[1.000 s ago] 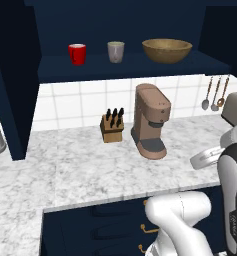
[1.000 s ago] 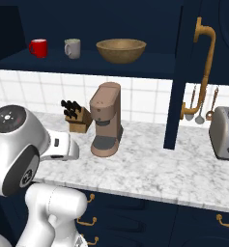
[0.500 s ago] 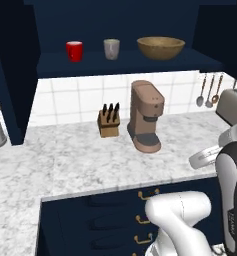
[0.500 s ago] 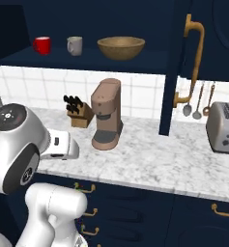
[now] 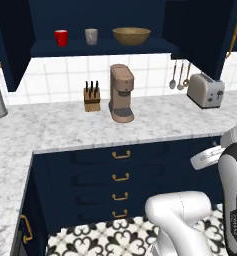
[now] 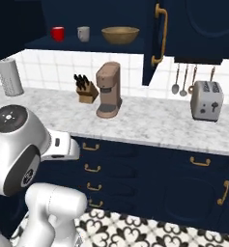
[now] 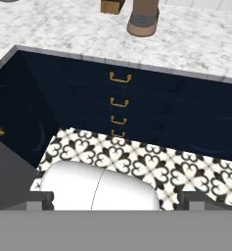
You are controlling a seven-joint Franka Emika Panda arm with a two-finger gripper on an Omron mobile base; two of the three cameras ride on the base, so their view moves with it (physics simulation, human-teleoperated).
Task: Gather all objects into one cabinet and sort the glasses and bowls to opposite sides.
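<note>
The navy wall cabinet [image 5: 97, 47] stands open, its tall door [image 5: 205, 30] swung out to the right with a long brass handle [image 6: 160, 36]. On its shelf a red cup [image 5: 61, 37] is at the left, a grey-beige cup [image 5: 91, 36] beside it, and the wide tan bowl [image 5: 132, 35] to the right. The same row appears from the other side: red cup [image 6: 57, 33], grey-beige cup [image 6: 83, 33], bowl [image 6: 120, 34]. My gripper [image 7: 115, 202] is open and empty, pointing down at the patterned floor in front of the drawers, far below the shelf.
On the marble counter [image 5: 155, 122] stand a brown coffee machine [image 5: 121, 93], a knife block [image 5: 92, 96], a toaster [image 5: 206, 90] and a paper towel roll [image 6: 9, 77]. Utensils [image 5: 177, 77] hang on the tiled wall. Navy drawers with brass pulls [image 7: 120, 77] face me.
The whole picture has shrunk and shifted: the base has backed away from the counter, bringing the drawers and floor into view. The cups and bowl stay on the shelf. The gripper stays open.
</note>
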